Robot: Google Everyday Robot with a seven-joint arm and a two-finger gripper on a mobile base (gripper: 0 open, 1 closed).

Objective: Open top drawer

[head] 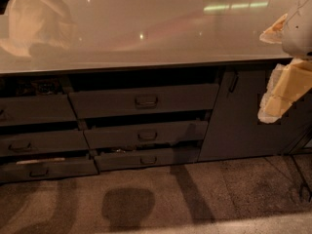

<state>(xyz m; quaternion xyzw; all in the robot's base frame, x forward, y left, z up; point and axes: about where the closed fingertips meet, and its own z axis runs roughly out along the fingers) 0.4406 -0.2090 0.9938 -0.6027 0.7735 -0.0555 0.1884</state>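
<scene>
Top drawer [117, 102]: widest dark grey front, middle column, directly under the surface [146, 28] edge. Small dark loop handle [146, 101] at its centre. Front stands forward of the cabinet, with a dark gap above it; it appears to be pulled out further than the two below.

Second drawer [146, 134] and third drawer [146, 158] sit beneath it, each narrower and set further back, with the same handle.

Left column: three more grey drawers [39, 143], stacked and partly cut off by the frame edge.

Right of the top drawer: tall grey cabinet door [241, 126] with a vertical handle [233, 84] near its upper left corner.

Tool [282, 91]: pale yellow, at the right edge in front of the cabinet door, well apart from the top drawer's handle and touching nothing visible. It is apart.

Surface glossy, reflecting ceiling lights. Speckled floor [234, 199] below, crossed by dark shadows.
</scene>
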